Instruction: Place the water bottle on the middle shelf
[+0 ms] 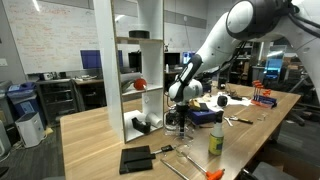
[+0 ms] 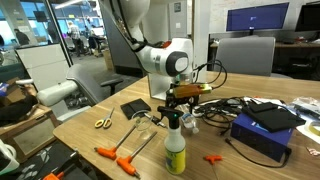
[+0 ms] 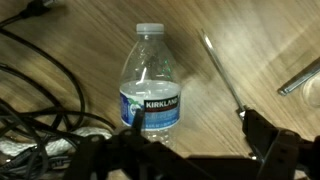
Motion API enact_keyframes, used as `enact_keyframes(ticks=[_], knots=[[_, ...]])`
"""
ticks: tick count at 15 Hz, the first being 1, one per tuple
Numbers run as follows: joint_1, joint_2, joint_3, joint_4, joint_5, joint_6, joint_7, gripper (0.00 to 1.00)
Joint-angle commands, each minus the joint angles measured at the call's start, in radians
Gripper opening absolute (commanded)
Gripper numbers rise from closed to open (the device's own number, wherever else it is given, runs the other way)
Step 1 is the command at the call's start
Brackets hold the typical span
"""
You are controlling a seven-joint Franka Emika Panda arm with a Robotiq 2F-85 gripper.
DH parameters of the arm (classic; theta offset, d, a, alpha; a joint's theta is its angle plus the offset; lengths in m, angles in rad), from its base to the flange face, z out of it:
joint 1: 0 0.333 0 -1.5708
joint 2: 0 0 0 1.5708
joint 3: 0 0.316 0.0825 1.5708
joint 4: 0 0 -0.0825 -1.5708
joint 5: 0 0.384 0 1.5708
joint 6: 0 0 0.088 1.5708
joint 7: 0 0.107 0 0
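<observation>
The water bottle [image 3: 152, 85] appeared to lie on its side on the counter [image 3: 280, 40], cap toward 12 o'clock in the wrist view. Its base end sat partly behind the left jaw, and the jaws stood spread wide, so nothing was gripped. Cables [image 3: 50, 125] lay toward its 8 o'clock and a thin metal tool [image 3: 222, 72] at its 2 o'clock. In an exterior view the middle shelf [image 1: 152, 92] stood at about 10 o'clock from the jaws, well apart. By my judgement only part of the approach was done; closing, lifting, carrying and setting down all remained.
</observation>
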Motion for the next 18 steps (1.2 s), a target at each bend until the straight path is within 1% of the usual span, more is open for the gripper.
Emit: enact_keyframes(ticks=[1,8,18], knots=[[-0.037,0.085,0.027,0.091,-0.01,-0.018,-0.019,1.0],[-0.064,0.165,0.037,0.14,-0.011,-0.016,-0.021,1.0],[-0.092,0.227,0.044,0.169,-0.006,-0.018,-0.022,1.0]])
